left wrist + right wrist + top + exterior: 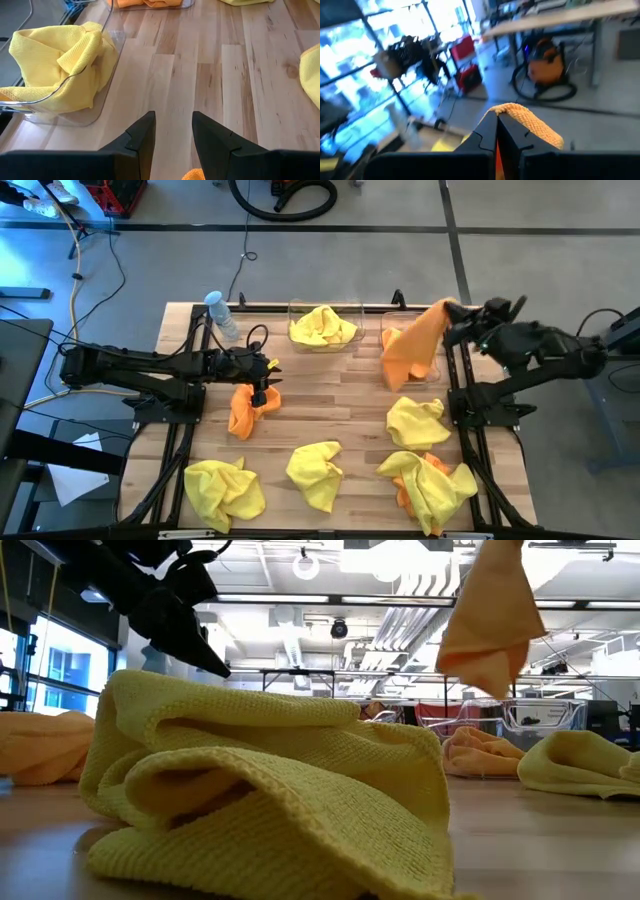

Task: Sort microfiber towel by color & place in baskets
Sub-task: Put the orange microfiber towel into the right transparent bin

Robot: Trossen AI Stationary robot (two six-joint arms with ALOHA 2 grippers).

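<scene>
My right gripper (458, 320) is shut on an orange towel (415, 345), held high over the right basket (436, 372). That clear tub holds another orange towel (470, 755). The left basket (352, 330) holds a yellow towel (322, 326). My left gripper (263, 377) is open and points down just over the far end of an orange towel (244, 410) that lies rumpled on the table. A scrap of this orange shows below its fingers (192, 175). Several yellow towels (315, 472) lie along the near half of the table. My right gripper pinches the orange towel's top fold (522, 119) between its two shut fingers (487, 135), which come about level from the table's right side. The towel is lifted clear and hangs slack below the fingers, with its lower tip (490, 688) above the right basket's rim.
A clear bottle with a pale blue cap (221, 314) stands at the far left, beside my left arm. Yellow towels lie at near left (222, 490), right of centre (415, 420) and near right (432, 482), the last over an orange one. Bare wood (335, 395) lies mid-table.
</scene>
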